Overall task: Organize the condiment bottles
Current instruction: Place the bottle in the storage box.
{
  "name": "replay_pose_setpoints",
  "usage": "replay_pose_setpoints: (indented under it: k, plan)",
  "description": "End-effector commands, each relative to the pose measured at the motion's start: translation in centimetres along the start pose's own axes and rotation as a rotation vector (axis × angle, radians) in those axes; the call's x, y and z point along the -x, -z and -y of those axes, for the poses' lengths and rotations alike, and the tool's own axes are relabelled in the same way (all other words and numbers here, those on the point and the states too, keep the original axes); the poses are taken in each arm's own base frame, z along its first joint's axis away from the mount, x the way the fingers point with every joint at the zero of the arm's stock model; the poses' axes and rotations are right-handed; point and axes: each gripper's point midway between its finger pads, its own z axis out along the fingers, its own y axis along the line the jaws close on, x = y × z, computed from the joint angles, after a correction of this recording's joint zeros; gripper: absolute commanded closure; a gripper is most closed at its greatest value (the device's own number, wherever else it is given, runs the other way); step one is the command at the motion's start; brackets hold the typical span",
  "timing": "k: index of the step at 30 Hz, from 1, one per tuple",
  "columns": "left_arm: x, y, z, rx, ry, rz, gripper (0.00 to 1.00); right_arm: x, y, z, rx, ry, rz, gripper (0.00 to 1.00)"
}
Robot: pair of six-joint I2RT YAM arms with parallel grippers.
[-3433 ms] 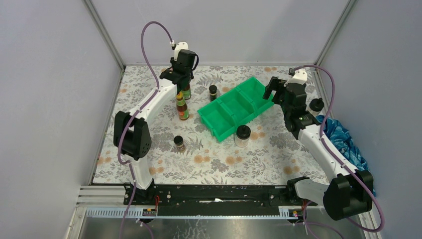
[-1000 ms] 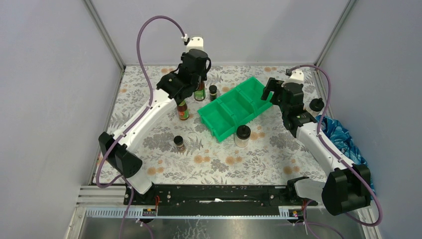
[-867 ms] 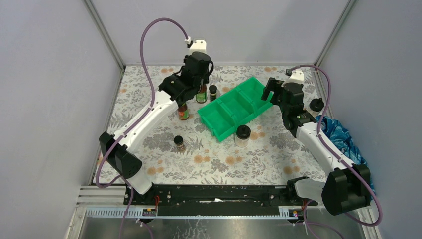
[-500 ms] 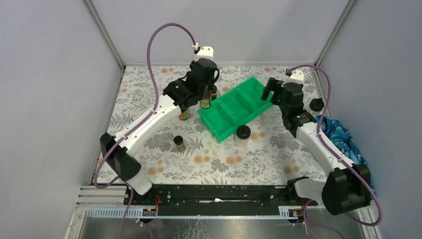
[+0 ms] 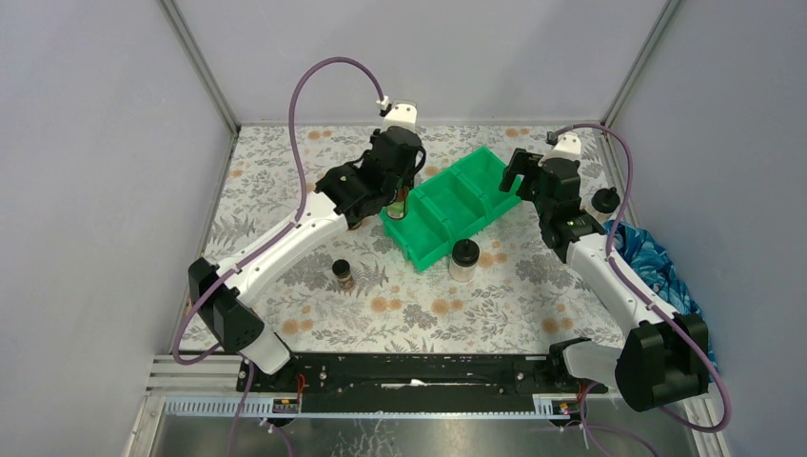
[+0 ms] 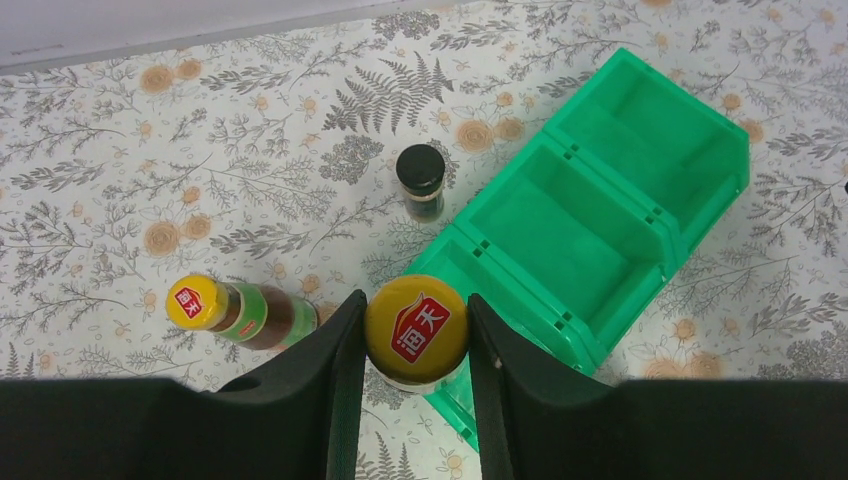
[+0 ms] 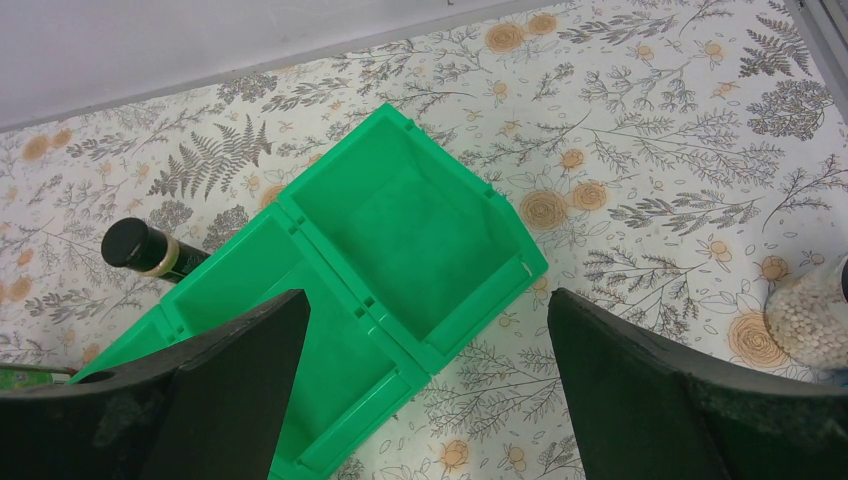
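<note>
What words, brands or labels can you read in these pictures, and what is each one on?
"海天": red badge on top of the yellow-capped bottle in the left end effector.
"海天": same badge, smaller, on top of the standing bottle beside it.
Side labels of that standing bottle and of the black-capped jar: too blurred to read.
Nothing else legible.

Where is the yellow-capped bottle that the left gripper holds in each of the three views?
Top external: the held bottle is in the upper centre, at the left end of the green bin.
Left wrist: bottom centre, its yellow cap between the fingers of the left gripper.
Right wrist: not clearly in it.
Shared landmark: the green bin, right of centre in the left wrist view and central in the right wrist view.
</note>
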Motion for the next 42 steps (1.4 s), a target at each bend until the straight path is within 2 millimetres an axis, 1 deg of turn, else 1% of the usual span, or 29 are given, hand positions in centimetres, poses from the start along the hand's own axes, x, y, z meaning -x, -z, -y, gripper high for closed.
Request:
replay_pose_setpoints:
  k: [1,9,27,42]
  plan:
    - [4.1,1.7,0.6,-0.029,0.086,0.148,1.00,1.8,0.2,-0.4,-0.004,-0.011,0.059,0.03]
    - [3.3,1.2,1.7,-0.053,0.071,0.139,1.00,1.7,0.2,-0.2,-0.007,-0.006,0.057,0.03]
    - [1.8,-0.7,3.6,-0.112,0.050,0.133,1.00,1.4,0.1,0.0,-0.018,-0.001,0.056,0.03]
    - [0.0,-2.3,3.5,-0.087,0.024,0.136,1.00,1.0,-0.1,0.1,-0.022,0.002,0.049,0.03]
